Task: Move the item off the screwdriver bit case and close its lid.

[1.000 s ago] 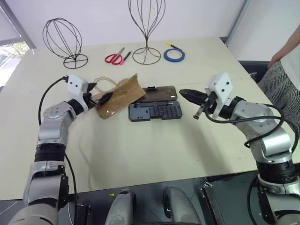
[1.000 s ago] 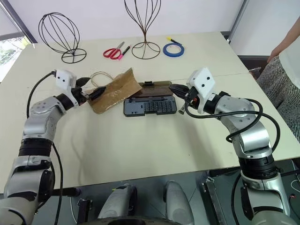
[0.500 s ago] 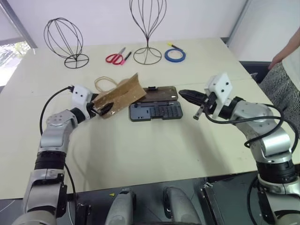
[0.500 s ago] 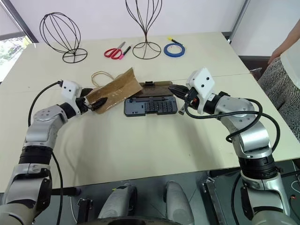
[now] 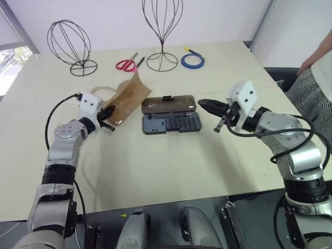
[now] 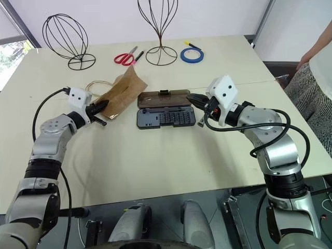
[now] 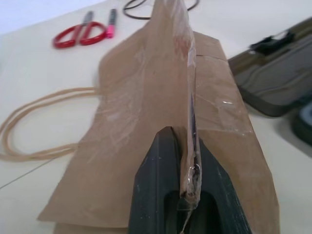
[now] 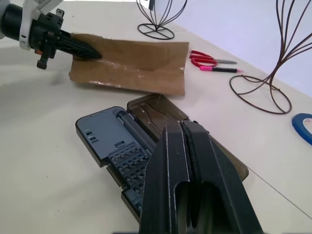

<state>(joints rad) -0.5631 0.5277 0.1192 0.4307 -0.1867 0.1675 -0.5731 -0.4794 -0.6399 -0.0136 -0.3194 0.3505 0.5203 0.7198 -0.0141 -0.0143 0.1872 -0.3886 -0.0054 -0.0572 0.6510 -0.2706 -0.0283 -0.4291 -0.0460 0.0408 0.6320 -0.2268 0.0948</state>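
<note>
2 wire head-shaped stands occupy the far edge of the cream table (image 5: 171,171): a round one (image 5: 70,45) at far left, a taller one (image 5: 162,32) near the middle.

Left to right:

- Left gripper (image 5: 109,115): its 2 black fingers (image 7: 165,195) are pressed together on a raised fold at the near corner of the kraft paper bag (image 5: 126,94).
- Kraft paper bag: brown, creased, with a glossy patch; part of it is lifted off the table where it is pinched. Its thin looped handles (image 7: 34,122) trail flat on the table on the side away from the case. It lies just beside the case's left end, clear of it.
- Red-handled scissors (image 5: 125,64) and a pink-capped marker (image 5: 139,63), side by side between the 2 stands.
- Screwdriver bit case (image 5: 171,123): dark grey, flat, at the table's middle, lying open with rows of small bits showing.
- Lid (image 5: 168,105): smoky translucent, folded back flat on the table on the far side of the tray, with a small black latch tab (image 5: 167,97) at its far edge.
- Blue tape roll (image 5: 192,60), right of the taller stand, with a yellow-and-dark pen (image 5: 191,50) just behind it.
- Right gripper (image 5: 203,104): fingers closed together on nothing, held in the air just beside the case's right end, pointing toward it.
- Person (image 5: 315,72) at the right edge, standing beside the table.
</note>
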